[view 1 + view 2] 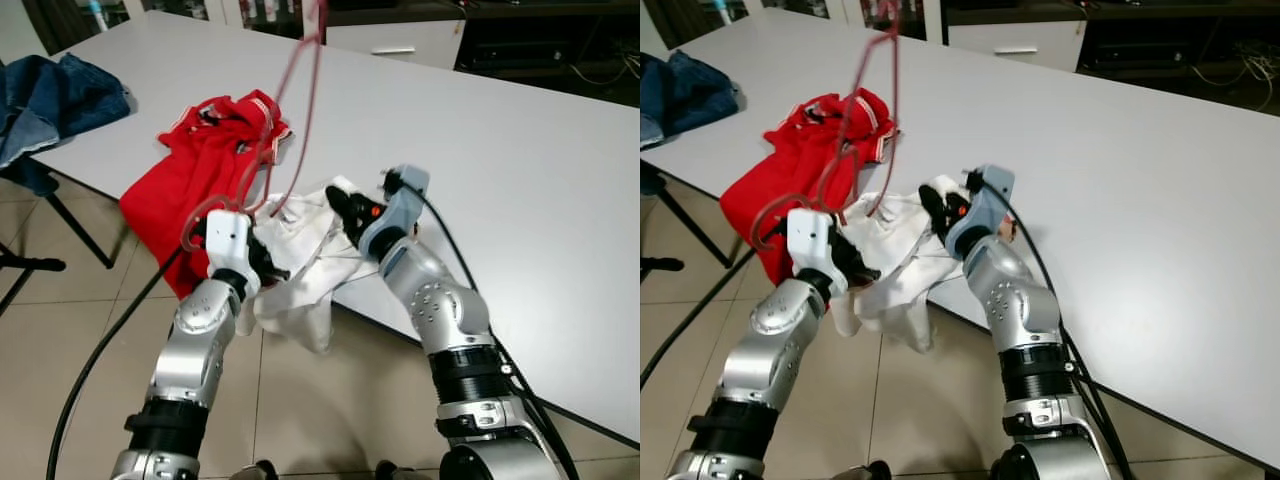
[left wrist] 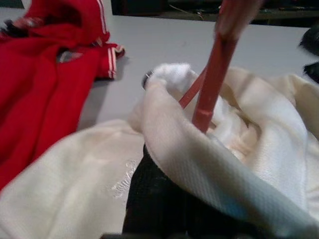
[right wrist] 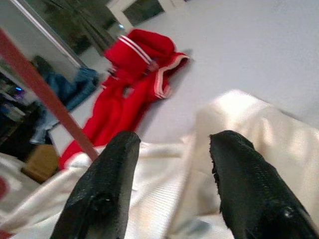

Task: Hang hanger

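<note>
At the far left of the table (image 1: pixel 520 170), a blue denim garment (image 1: pixel 50 100) is seen lying well apart from the work. Next to the right, a red garment (image 1: pixel 190 170) is spread at the table's near edge, part of it hanging over the side.

The left pincer (image 1: pixel 262 262) is found just right of the red garment, at the table's edge, buried in the white garment (image 1: pixel 300 270). In the left wrist view the cloth is draped over its black fingers (image 2: pixel 159 199), and the lower end of the red hanger (image 1: pixel 300 90) passes into the folds directly above them. The wire appears to be held there together with the cloth, but how far the fingers are closed cannot be told.

From that point the hanger's long axis is carried up and away over the table, leaning slightly to the right, with one shoulder end near the upper edge of the head views. The hanger is thus seen above and beyond the left pincer, which is the nearer one to it.

To the right, the right pincer (image 1: pixel 338 207) is laid against the white garment from the other side. Its fingers (image 3: pixel 107 194) are spread apart with nothing between them, the cloth lying beneath and the hanger's bar crossing just beside one finger.

It is judged that the coming move depends on the garment being drawn onto the hanger's lower end, between the two pincers.
</note>
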Motion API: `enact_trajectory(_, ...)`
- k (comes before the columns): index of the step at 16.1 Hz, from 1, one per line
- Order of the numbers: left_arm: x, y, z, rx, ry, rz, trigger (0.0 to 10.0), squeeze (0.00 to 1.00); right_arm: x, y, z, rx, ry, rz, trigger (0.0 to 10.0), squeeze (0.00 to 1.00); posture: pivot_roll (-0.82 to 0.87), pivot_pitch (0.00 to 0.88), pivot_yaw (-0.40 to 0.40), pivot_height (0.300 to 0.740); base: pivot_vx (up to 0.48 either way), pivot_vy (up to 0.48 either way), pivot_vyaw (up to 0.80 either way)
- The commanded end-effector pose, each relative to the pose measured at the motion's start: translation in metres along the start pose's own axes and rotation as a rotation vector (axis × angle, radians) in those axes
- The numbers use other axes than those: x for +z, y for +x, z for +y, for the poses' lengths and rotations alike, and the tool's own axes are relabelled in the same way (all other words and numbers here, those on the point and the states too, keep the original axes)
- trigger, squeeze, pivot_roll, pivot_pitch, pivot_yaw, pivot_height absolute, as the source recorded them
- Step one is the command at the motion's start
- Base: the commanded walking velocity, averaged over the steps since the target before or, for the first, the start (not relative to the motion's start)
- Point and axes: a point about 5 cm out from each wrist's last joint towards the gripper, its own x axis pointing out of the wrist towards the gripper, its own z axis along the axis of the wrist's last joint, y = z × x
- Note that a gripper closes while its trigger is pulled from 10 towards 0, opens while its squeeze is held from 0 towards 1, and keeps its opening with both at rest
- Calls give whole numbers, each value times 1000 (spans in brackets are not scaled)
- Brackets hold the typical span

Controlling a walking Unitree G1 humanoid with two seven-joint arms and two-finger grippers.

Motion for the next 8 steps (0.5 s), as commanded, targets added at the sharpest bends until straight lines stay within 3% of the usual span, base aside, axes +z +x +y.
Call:
enact_trajectory(1,-39,-12,0,17,-35,175,10000,0,-11,4,1,-31,-21,35,10000,918,60,152,50,740,0,0,0)
enact_trajectory(2,-39,-12,0,19,-35,173,10000,0,-14,5,-1,-42,-26,44,10000,322,62,155,51,740,0,0,0)
enact_trajectory(3,-39,-12,0,20,-36,171,10000,0,-16,5,-2,-48,-29,48,10000,86,62,154,51,740,0,0,0)
enact_trajectory(4,-38,-11,1,23,-34,168,10000,0,-20,7,-2,-53,-30,54,10000,0,67,152,51,740,0,0,0)
enact_trajectory(8,-37,-12,3,29,-29,160,10000,0,-19,14,8,-21,-21,46,10000,0,69,149,50,740,0,0,0)
